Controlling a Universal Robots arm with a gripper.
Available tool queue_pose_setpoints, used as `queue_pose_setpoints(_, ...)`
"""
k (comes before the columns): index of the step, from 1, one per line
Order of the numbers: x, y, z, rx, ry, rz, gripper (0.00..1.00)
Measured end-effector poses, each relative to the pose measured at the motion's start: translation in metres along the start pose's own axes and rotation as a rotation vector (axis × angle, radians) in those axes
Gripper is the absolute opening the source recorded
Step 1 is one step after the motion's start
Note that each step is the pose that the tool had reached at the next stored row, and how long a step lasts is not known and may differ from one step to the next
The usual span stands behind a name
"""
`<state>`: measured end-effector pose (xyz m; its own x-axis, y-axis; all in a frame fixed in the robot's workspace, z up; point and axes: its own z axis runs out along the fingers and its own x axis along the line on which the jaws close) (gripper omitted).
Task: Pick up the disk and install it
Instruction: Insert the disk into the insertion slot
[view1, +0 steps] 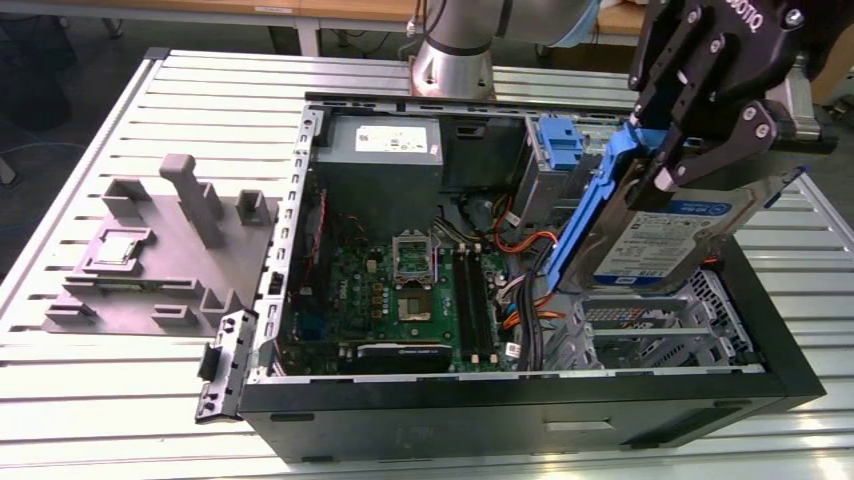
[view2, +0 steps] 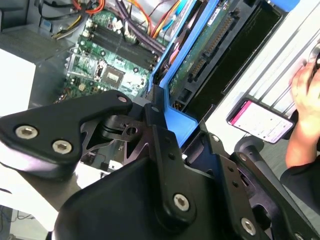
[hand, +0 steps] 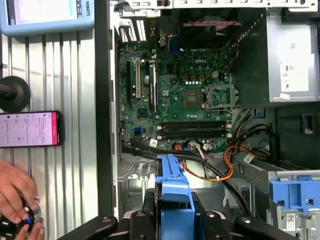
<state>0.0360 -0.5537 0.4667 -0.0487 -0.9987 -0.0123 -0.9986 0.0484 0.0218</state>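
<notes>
1. Nearest us in the exterior view, at six o'clock, the ribbed metal desk (view1: 107, 400) carries an open computer case (view1: 534, 395). The case's black front wall runs across the frame.
2. Just behind that wall, toward four o'clock, a bare metal drive cage (view1: 654, 325) sits inside the case.
3. Above the cage, at about three o'clock, we see the disk (view1: 667, 235) raised and steeply tilted. Its label faces us, and its blue bracket runs along the edge toward the exterior view's left. We cannot tell whether its lower edge touches the cage.
4. The tool (view1: 707, 155) is clamped on the disk, one finger on the label side and the other on the opposite face. In the first wrist view, the black linkage closes round the disk (hand: 172, 192). The second wrist view shows the green circuit side of the disk (view2: 210, 45).
5. At nine o'clock of the disk, the green motherboard (view1: 400, 280) lies flat on the case floor.
6. Well apart at nine o'clock, outside the case, a grey fixture (view1: 160, 250) stands on the desk.
7. Farther back, at twelve o'clock of the motherboard, we find the grey power supply box (view1: 380, 140). At one o'clock is a blue clip (view1: 561, 140) holding no drive.
8. Farthest, at twelve o'clock, the arm (view1: 454, 50) rises from the desk.
9. In both wrist views a phone (hand: 30, 129) (view2: 260, 120) lies on the desk beside the case, with a person's hand (hand: 12, 192) (view2: 302, 85) near it.
</notes>
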Motion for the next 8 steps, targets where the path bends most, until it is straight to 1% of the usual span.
queue_pose_setpoints(3,0.0012,-0.0063,0.0008,-0.0001,0.0,0.0,0.36)
queue_pose_setpoints(6,0.0062,-0.0098,0.0026,0.0,-0.0001,0.0,0.36)
queue_pose_setpoints(8,0.0072,-0.0137,0.0038,0.0,-0.0001,0.0,0.36)
